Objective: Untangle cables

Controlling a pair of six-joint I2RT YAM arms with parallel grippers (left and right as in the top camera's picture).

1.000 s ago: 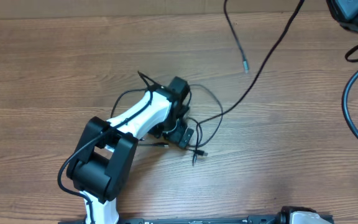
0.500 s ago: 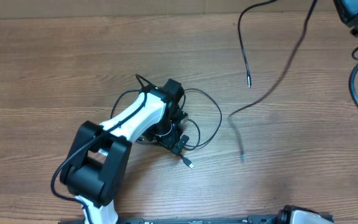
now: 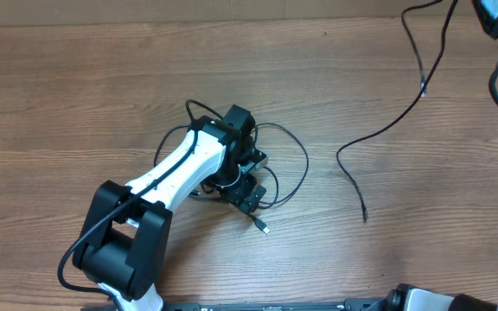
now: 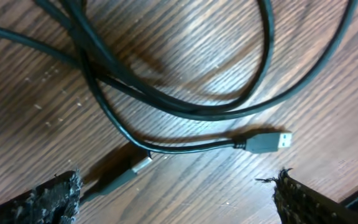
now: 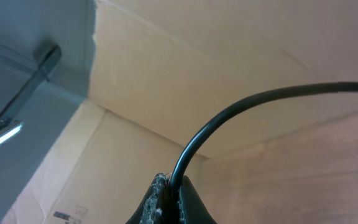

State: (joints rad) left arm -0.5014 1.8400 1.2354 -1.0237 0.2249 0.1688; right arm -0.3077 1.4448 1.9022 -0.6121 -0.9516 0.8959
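— On the worktop [image 3: 76,86], overhead?
— Tangled cables [image 3: 306,164] under the left gripper [image 3: 247,192]; a loose cable [image 3: 353,186] trails right.
— Wrist views?
— Left gripper's jaws apart over a plug [image 4: 263,142]; right gripper [image 5: 168,193] pinches the loose cable.

The overhead camera looked straight down on the brown wood-grain table [image 3: 76,104] from well above, taking in nearly all of it, the far edge at 12 o'clock. The left wrist camera sat very close to the tabletop, facing down, the left gripper's black padded fingertips [image 4: 48,199] at 7 and 5 o'clock. Both views shared the loose loops of thin black cable [image 3: 294,164] [image 4: 185,111] and the silver-tipped USB plug [image 3: 264,229] [image 4: 263,142]. The right wrist camera faced away from the table towards tan cardboard walls [image 5: 229,50], its fingertips [image 5: 160,199] at 6 o'clock; it shared the long black cable [image 5: 241,106] [image 3: 387,130], the cardboard and part of the table with the overhead.
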